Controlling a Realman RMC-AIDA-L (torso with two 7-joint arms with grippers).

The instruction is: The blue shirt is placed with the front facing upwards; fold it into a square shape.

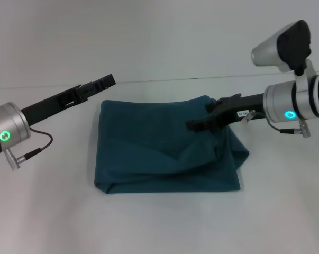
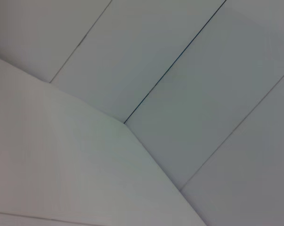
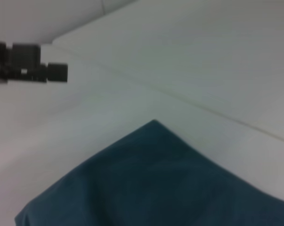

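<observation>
White table (image 1: 43,211) carried the blue shirt (image 1: 154,153), folded, at centre. Right gripper (image 1: 197,124) lay over its right part, left gripper (image 1: 107,82) hovered far-left; both grippers open.

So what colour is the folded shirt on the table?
The blue shirt is a dark teal-blue, plain on the side showing. The head view shows it best.

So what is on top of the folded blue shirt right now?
Only the right gripper is over the blue shirt, at its right part near a raised fold. It is open and pinches no cloth. The left gripper is off the shirt, above the white table.
</observation>
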